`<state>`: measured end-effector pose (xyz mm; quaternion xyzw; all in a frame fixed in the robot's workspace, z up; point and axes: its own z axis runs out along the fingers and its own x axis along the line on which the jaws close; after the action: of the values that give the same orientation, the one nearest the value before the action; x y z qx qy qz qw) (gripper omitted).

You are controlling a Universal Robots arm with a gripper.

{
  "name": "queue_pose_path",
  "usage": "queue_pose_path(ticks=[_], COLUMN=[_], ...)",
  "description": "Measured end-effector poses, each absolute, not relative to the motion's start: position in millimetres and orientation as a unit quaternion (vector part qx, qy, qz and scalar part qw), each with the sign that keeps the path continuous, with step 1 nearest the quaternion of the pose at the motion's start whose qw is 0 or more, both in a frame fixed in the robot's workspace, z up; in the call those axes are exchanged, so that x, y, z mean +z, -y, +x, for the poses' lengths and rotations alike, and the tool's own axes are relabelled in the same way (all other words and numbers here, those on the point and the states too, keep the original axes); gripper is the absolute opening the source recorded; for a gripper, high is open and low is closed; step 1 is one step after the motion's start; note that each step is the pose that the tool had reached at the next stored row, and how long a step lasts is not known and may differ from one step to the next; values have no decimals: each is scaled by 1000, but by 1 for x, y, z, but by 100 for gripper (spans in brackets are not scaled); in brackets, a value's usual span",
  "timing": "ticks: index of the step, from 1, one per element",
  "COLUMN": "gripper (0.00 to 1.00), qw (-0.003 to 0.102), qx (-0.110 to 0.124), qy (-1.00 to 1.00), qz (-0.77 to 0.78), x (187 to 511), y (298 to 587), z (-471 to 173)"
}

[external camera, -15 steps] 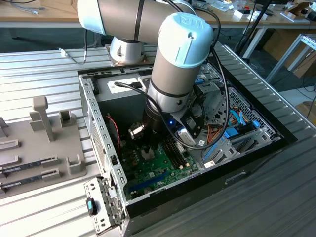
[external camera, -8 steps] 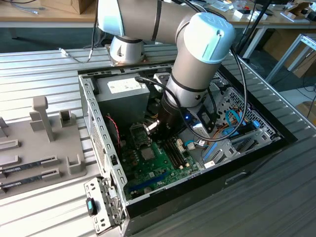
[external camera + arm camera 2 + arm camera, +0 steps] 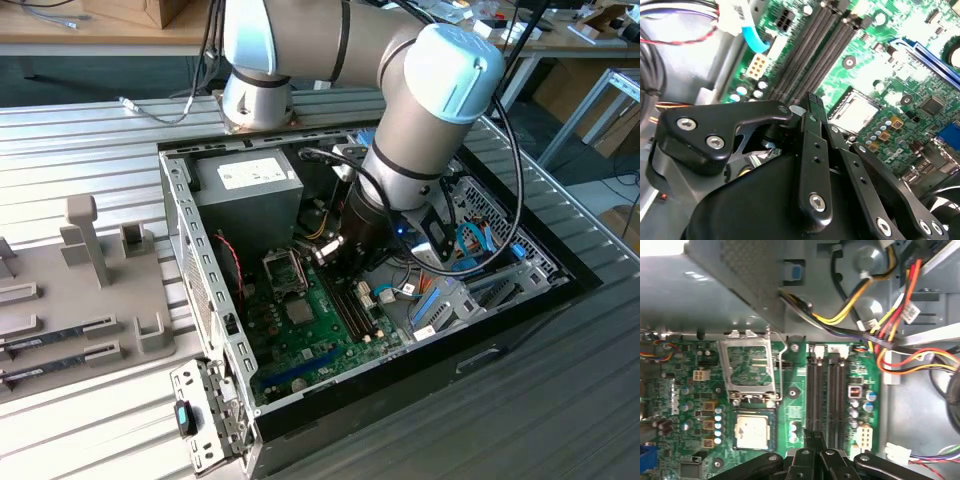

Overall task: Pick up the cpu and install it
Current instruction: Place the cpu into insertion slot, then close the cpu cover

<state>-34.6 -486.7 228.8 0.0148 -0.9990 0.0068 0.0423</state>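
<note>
**A:** Where is the cpu (image 3: 752,432)?

**B:** It lies flat in its socket on the motherboard (image 3: 795,395), silver top up, in the first wrist view. The hinged socket frame (image 3: 750,365) is swung open just beside it, on the side toward the power-supply box (image 3: 250,185).

**A:** And in the exterior view?

**B:** It's a small grey square a little left of centre and just below the middle, inside the open computer case (image 3: 195,260).

**A:** What about the jaws?

**B:** They are clenched tip to tip, with nothing between them. The gripper (image 3: 810,436) hangs over the end of the dark memory slots (image 3: 825,385). It is just beside the cpu and not touching it.

**A:** What surrounds the case?

**B:** It rests on a ribbed metal tabletop (image 3: 80,140). A grey fixture (image 3: 100,290) lies toward the exterior view's left.
</note>
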Motion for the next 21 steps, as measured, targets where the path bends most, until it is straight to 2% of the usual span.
queue_pose_path(ticks=[7, 15, 19, 21], gripper=[11, 11, 11, 11], qw=[46, 46, 46, 46], qx=[4, 3, 2, -6], qy=[999, 999, 999, 999], qz=[15, 15, 15, 15], x=[250, 250, 246, 245], y=[486, 485, 465, 459], z=[-27, -29, -30, -32])
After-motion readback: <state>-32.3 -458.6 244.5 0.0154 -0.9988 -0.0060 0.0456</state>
